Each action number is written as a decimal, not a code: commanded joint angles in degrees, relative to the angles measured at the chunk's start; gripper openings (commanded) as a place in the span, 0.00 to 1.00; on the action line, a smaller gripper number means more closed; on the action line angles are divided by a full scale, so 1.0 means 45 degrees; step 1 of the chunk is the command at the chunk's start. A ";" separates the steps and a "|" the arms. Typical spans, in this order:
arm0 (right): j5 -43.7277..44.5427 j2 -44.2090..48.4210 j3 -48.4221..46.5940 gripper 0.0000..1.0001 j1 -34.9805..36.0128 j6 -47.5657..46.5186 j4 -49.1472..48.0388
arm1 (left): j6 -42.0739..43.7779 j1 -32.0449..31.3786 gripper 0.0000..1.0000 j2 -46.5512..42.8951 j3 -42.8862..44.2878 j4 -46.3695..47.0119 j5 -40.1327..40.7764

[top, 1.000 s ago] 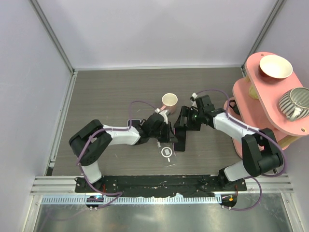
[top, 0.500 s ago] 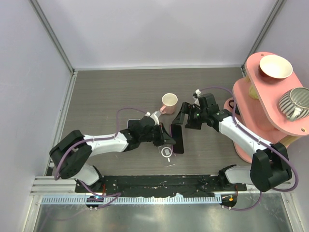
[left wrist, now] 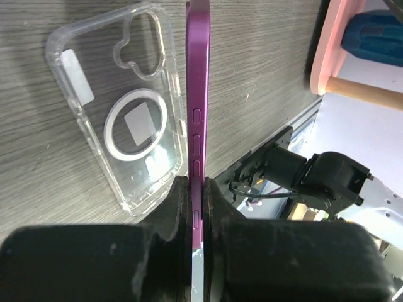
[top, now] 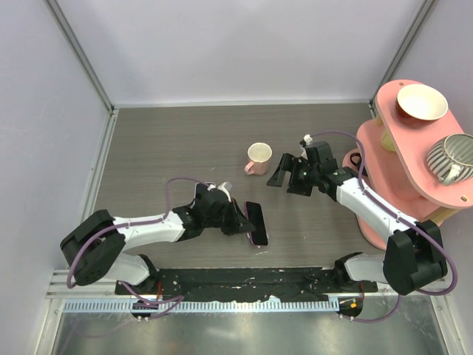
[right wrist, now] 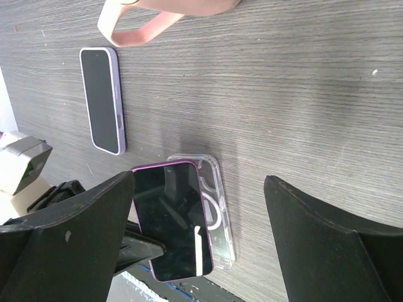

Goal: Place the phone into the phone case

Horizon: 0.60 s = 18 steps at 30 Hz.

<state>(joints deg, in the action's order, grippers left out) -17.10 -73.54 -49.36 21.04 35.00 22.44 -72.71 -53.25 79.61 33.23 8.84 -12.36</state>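
My left gripper (top: 238, 220) is shut on the lower end of a purple phone (top: 256, 222), which it holds on edge, tilted over the table. In the left wrist view the phone (left wrist: 196, 94) stands edge-on between the jaws of my left gripper (left wrist: 194, 189). The clear phone case (left wrist: 126, 119) lies flat, open side up, just left of it. In the right wrist view the phone's dark screen (right wrist: 173, 220) overlaps the case (right wrist: 217, 207). My right gripper (top: 284, 176) is open and empty, up and to the right of the phone, and shows open in its own wrist view (right wrist: 200, 182).
A second phone in a lilac case (right wrist: 101, 100) lies flat on the table. A pink cup (top: 259, 155) stands behind the phone. A pink tiered stand (top: 399, 148) at the right holds a bowl (top: 422, 102) and a striped cup (top: 451, 155).
My left gripper has carried the phone left and toward the near edge, over the case. My right gripper has drawn back from the phone, upward.
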 commanded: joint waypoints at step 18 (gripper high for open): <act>-0.1160 0.0346 0.2727 0.86 0.0032 0.0150 -0.2465 | -0.1558 -0.0626 0.02 0.0939 -0.0296 0.0360 0.1048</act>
<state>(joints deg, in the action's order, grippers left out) -20.78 -73.52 -38.37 21.04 34.87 15.55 -77.93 -55.31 81.21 31.16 8.67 -7.49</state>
